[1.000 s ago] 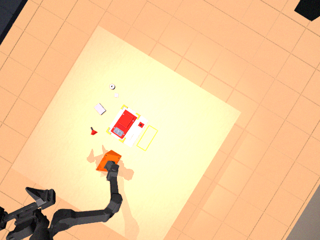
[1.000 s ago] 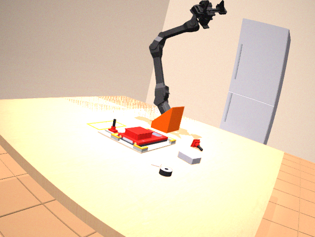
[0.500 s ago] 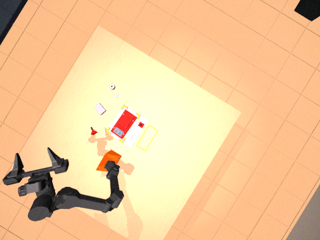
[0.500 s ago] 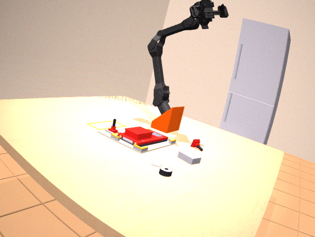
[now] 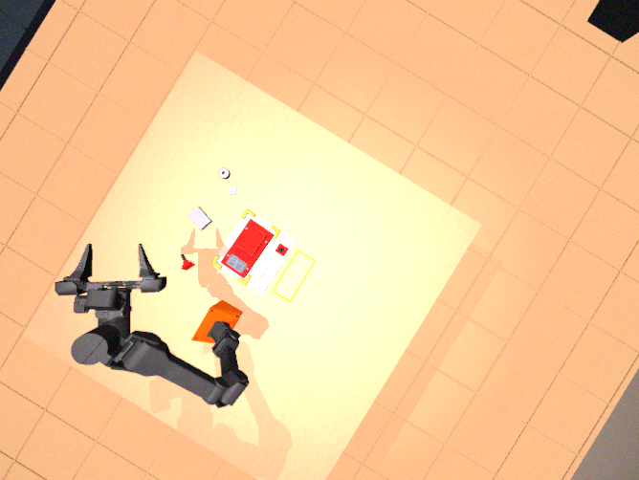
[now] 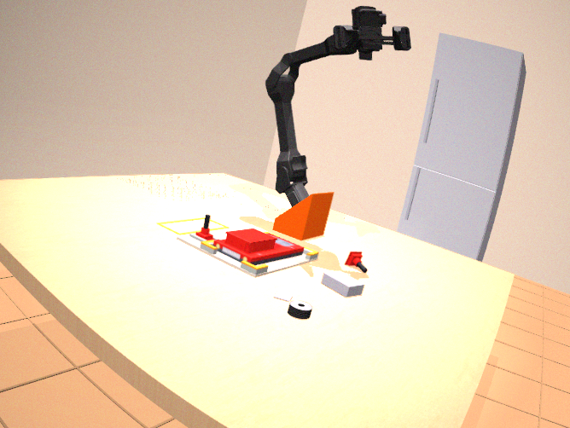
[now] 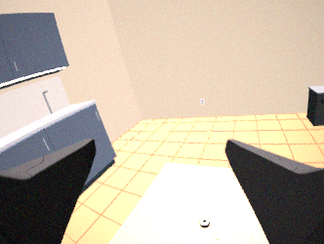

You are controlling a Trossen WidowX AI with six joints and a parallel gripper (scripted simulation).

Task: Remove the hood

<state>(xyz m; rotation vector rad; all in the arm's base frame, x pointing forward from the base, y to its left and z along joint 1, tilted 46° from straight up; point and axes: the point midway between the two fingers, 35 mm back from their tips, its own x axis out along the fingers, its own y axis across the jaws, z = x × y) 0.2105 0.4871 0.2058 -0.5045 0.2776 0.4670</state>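
The red toy car (image 5: 250,262) (image 6: 287,251) sits on a white baseplate (image 5: 264,278) (image 6: 275,267) between yellow corner pieces. Its hood, a raised red block (image 5: 252,240) (image 6: 251,240), is on top of the car. The marked area, a yellow outlined rectangle (image 5: 302,281) (image 6: 168,228), lies on the table beside the baseplate, with nothing inside it. My gripper (image 5: 114,245) (image 6: 372,37) (image 7: 162,145) is open and empty. It is high above the table, well away from the car, with its fingers pointing outward. The car and hood do not show in the wrist view.
A red base with a black peg (image 5: 281,250) (image 6: 206,224) stands on the baseplate. A similar red piece (image 5: 187,264) (image 6: 353,258) lies tipped on the table. Also there are a grey block (image 5: 199,217) (image 6: 341,282), a small wheel (image 5: 223,172) (image 6: 299,310) and an orange wedge (image 5: 209,318) (image 6: 317,221) by the arm's base.
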